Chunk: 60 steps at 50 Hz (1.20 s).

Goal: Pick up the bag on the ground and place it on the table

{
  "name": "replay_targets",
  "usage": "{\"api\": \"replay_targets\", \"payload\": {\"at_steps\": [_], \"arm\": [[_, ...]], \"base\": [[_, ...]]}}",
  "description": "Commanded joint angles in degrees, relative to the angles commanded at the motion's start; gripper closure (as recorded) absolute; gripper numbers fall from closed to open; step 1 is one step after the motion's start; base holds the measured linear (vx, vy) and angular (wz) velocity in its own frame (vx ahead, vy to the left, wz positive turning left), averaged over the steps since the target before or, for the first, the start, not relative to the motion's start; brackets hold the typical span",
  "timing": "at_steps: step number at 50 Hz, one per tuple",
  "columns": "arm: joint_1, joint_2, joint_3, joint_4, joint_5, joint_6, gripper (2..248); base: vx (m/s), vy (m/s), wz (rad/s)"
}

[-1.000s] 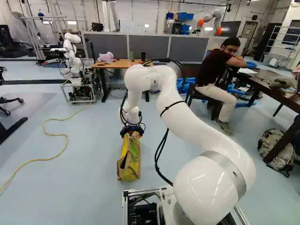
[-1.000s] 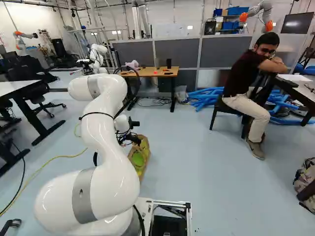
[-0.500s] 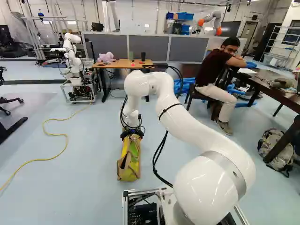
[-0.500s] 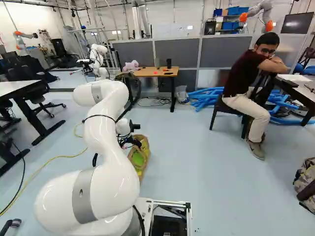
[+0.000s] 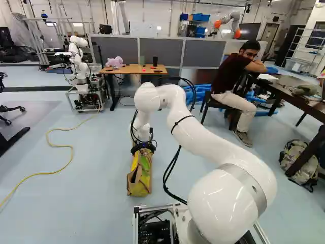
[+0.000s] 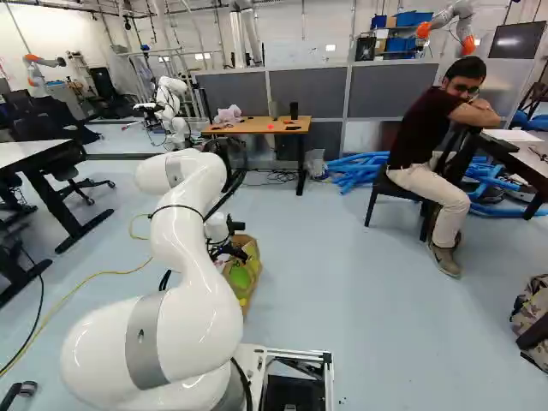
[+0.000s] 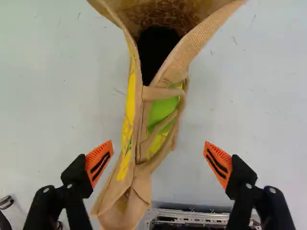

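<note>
Bag [image 5: 139, 179] on the floor [image 5: 96, 203], under the pincer [image 7: 158, 148]. Pincer spread, gripping nothing. Recommended: centre the pincer over the bag, the bag being nearer one orange pad [image 7: 99, 163]; lower; close squarely on strap [image 7: 163, 93] and cloth together. One thin fold alone may slip. Wrist view shows the strap, unclear in both base views; these show a desk [image 6: 250, 127] well beyond the bag, absent from wrist view.

I've got my arm [image 5: 210, 140] arched forward, gripper [image 5: 143, 149] pointing down over the bag [image 5: 138, 180], fingers [image 7: 99, 163] spread wide on either side.
</note>
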Motion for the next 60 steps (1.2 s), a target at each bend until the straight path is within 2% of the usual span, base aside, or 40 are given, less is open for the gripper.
{"api": "replay_targets", "payload": {"at_steps": [60], "arm": [[0.01,-13.03,-12.32,0.0,0.0,0.0,3]], "base": [[0.0,0.0,0.0]]}}
